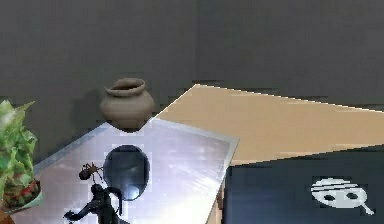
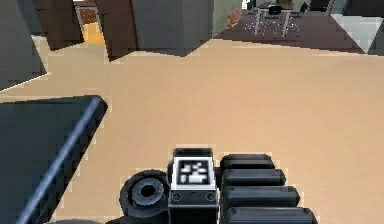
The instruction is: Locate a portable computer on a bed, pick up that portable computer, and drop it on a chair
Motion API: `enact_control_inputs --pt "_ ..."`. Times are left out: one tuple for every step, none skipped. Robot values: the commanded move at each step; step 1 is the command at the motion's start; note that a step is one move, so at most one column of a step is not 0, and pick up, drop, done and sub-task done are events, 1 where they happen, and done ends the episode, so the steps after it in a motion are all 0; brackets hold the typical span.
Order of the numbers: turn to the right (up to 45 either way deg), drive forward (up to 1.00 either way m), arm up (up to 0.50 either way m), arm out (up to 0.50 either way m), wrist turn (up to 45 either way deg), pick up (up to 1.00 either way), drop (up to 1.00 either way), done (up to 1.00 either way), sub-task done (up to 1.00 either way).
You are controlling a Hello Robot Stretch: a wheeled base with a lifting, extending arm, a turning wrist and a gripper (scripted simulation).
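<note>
In the arm side view the arm's dark segmented bar [image 2: 255, 190] lies along the bottom edge, with a white marked square [image 2: 192, 170] at its end. Left of the square sits the gripper's dark rounded body [image 2: 145, 195]. I cannot make out its far end, so I cannot tell whether it holds anything. Far off at the arm side view's top right, several chairs [image 2: 262, 18] stand around a table on a darker floor.
Close ahead is a shiny grey table [image 1: 190, 150] bearing a brown pot [image 1: 127, 104], a dark oval [image 1: 127, 170], a black curved object [image 1: 97, 205] and a potted plant [image 1: 14, 150]. A dark slab [image 1: 300, 190] lies at the forward view's lower right. Another dark slab [image 2: 40, 150] and a doorway [image 2: 92, 25] show in the arm side view, with tan floor [image 2: 230, 90] between.
</note>
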Motion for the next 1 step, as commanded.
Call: enact_control_inputs --pt "0.0 0.00 -0.38 0.00 0.0 0.00 0.00 0.00 0.00"
